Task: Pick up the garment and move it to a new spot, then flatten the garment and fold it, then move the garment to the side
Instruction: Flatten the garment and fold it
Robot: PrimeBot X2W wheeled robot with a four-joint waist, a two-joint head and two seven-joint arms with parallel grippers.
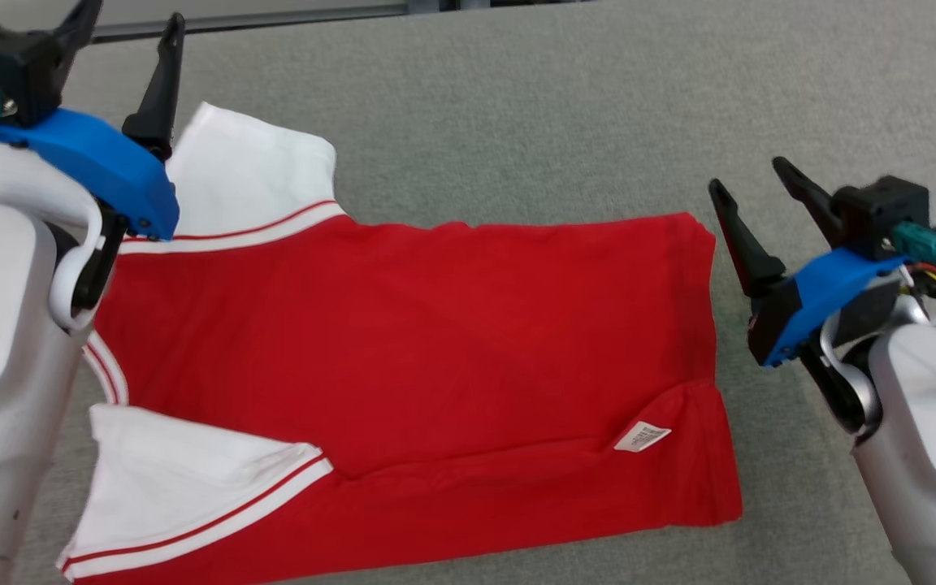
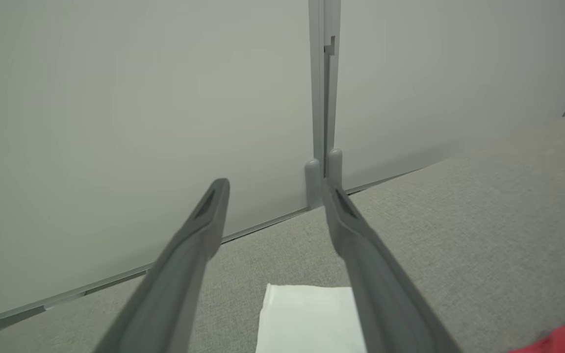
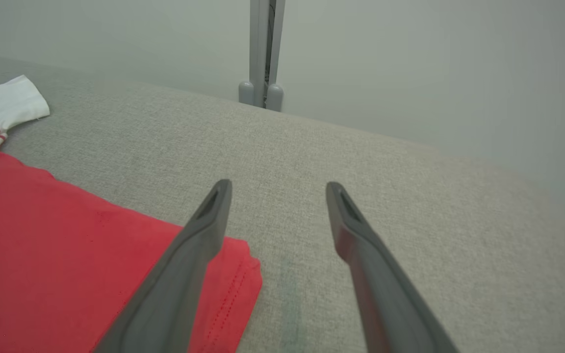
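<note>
On the grey counter (image 1: pixel 565 106) the red garment (image 1: pixel 403 341) lies flat. Its white sleeves are on the robot's left side and its hem is on the right. A small white tag (image 1: pixel 642 436) sits near the hem. The left jaws are spread wide over the far sleeve (image 2: pixel 307 318) and pinch nothing. The right jaws are spread too, up off the counter by the hem corner (image 3: pixel 243 274), and they hold nothing.

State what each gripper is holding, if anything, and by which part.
Nothing is held. The left gripper and right gripper both have fingers spread and empty; the garment lies loose on the grey surface.
</note>
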